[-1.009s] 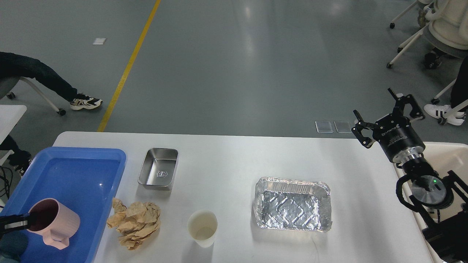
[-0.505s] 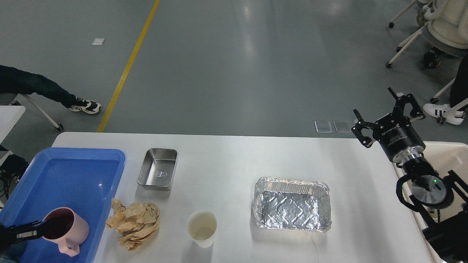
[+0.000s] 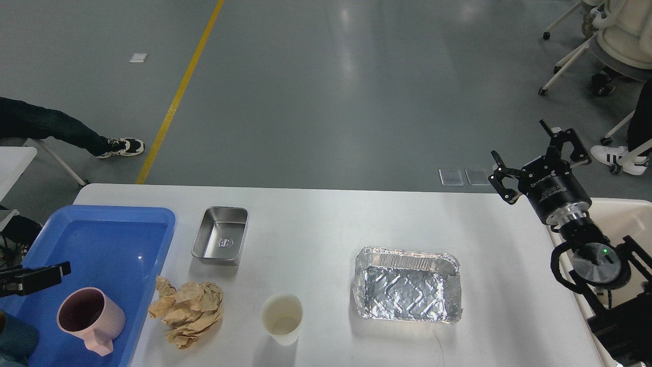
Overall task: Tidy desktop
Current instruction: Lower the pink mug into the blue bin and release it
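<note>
The white desktop (image 3: pixel 316 224) holds a small steel tray (image 3: pixel 220 242), a crumpled brown paper (image 3: pixel 187 312), a white paper cup (image 3: pixel 281 318) and a foil tray (image 3: pixel 407 285). A pink mug (image 3: pixel 90 318) stands upright in the blue tray (image 3: pixel 122 213) at the left. My left gripper (image 3: pixel 35 278) is at the left edge, above and clear of the mug, open and empty; only part of it shows. My right gripper (image 3: pixel 532 159) is open and empty, held over the desktop's far right corner.
A cream bin (image 3: pixel 624 219) stands beside the desktop's right edge, partly behind my right arm. A seated person's leg and shoe (image 3: pixel 119 147) are on the floor at the far left. Chairs and another person's shoes are at the far right.
My left gripper set the pink mug down in the blue tray, let go of it and rose away. The right arm has hardly moved.
</note>
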`<state>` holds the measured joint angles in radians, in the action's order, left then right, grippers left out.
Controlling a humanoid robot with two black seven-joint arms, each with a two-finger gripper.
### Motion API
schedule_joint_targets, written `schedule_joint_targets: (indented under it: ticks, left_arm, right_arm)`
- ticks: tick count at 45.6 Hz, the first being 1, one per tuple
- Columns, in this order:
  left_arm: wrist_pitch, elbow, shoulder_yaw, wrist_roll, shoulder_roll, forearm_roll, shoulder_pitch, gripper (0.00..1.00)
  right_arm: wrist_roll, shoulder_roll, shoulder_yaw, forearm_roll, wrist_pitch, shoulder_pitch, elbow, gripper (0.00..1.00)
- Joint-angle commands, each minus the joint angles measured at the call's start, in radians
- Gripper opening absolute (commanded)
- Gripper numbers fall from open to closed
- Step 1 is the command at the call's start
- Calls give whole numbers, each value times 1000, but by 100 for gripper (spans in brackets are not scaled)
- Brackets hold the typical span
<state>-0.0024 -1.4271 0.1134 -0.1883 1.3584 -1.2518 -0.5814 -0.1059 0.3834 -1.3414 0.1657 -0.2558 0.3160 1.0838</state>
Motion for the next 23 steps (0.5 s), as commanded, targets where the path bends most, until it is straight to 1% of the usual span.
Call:
schedule_joint_targets:
  ticks: [1,3,8,12,14,19,23]
  left_arm:
    - [-54,-71,2,-2,70,0,-44,97]
    - [-70,-91,2,-2,91,0,-60,97]
    - [-74,-113,6,-22,149,-1,-107,97]
    - [-79,-131,22,-72,157,-1,-187,97]
    - [-91,-157,22,-88,163,-1,-213,97]
    - [-139,-222,34,-91,192,-1,-242,97]
    - [-143,-240,45,-89,194,0,-267,97]
  right_arm:
    - [0,5,1,0,1,0,4,100]
    - [0,8,1,0,1,0,2,100]
    - [0,8,1,0,1,0,2,100]
    - [0,3,1,0,1,2,4,100]
    - [0,3,2,0,1,2,2,100]
    - [0,8,4,0,1,2,2,100]
    - [0,20,4,0,0,0,2,100]
